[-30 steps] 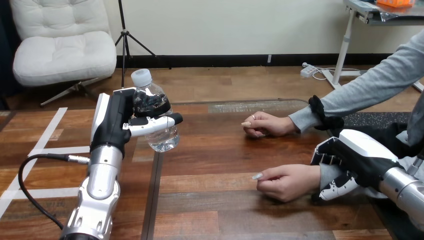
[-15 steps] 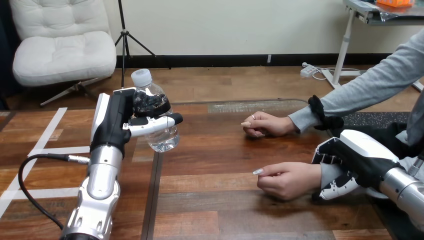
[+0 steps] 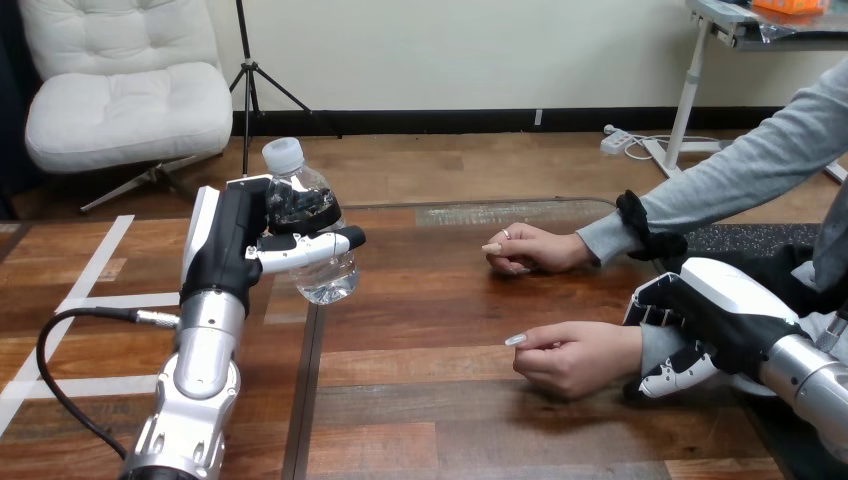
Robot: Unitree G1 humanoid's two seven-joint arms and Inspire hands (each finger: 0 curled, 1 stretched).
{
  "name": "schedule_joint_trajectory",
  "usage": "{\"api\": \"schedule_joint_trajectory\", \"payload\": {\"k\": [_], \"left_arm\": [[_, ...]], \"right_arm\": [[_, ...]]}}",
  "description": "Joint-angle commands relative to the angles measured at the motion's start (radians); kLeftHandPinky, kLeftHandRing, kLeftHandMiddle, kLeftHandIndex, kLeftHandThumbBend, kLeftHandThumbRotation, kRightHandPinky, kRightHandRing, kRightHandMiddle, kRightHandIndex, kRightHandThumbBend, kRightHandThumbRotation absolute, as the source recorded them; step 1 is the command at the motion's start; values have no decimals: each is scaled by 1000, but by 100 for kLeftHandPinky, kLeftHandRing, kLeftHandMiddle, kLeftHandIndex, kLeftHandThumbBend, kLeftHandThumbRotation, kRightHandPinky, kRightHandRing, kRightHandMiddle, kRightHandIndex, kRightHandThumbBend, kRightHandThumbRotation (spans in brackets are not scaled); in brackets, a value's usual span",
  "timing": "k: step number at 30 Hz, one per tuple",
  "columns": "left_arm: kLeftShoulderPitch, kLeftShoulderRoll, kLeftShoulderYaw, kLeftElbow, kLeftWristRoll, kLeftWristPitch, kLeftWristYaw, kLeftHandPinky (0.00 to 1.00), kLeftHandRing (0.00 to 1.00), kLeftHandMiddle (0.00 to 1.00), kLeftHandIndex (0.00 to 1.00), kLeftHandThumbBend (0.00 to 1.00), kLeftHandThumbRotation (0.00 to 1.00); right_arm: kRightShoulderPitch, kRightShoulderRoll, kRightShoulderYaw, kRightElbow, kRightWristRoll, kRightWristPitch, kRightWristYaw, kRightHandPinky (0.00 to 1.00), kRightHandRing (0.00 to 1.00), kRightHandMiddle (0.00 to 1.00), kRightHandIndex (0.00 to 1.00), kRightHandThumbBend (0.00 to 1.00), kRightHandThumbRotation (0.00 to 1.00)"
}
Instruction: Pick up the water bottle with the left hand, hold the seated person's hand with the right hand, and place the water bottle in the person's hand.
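**Left hand** [image 3: 232, 245]: raised over the table's left half at the end of a silver forearm. Fingers and thumb are wrapped round the water bottle, the thumb lying across its front.

**Water bottle** [image 3: 327, 274]: clear plastic with a ribbed, rounded lower body and a white screw cap. It stands nearly upright in the left hand. The cap and shoulder rise above the fingers and the base shows below the thumb. The base appears lifted off the table. It is well apart from both of the person's hands.

**Right hand** [image 3: 700, 315]: low at the table's right side. Fingers lie over the person's wrist [image 3: 653, 347] and the thumb curls under it, so the wrist is clasped at the grey cuff.

**Person's nearer hand** [image 3: 578, 360]: loosely curled, resting on the table just ahead of the right hand.

**Person's farther hand** [image 3: 532, 248]: loosely curled, resting on the table beyond the nearer one.

**Table** [image 3: 430, 310]: dark brown wood in long planks, with a dark seam running front to back left of centre.

**White tape** [image 3: 88, 272]: strips crossing on the table's left part.
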Motion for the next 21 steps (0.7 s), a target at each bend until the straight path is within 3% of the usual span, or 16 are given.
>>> {"api": "schedule_joint_trajectory", "payload": {"k": [1,21], "left_arm": [[-53,22,13,-57,-1,-20,9,26,33,37,38,76,0],[-52,24,15,-60,-2,-28,8,26,33,37,38,76,0]], "right_arm": [[-64,-5,-10,3,13,-9,-25,38,40,45,47,78,0],[-58,-1,-21,-13,26,-7,-26,38,41,46,47,77,0]]}}
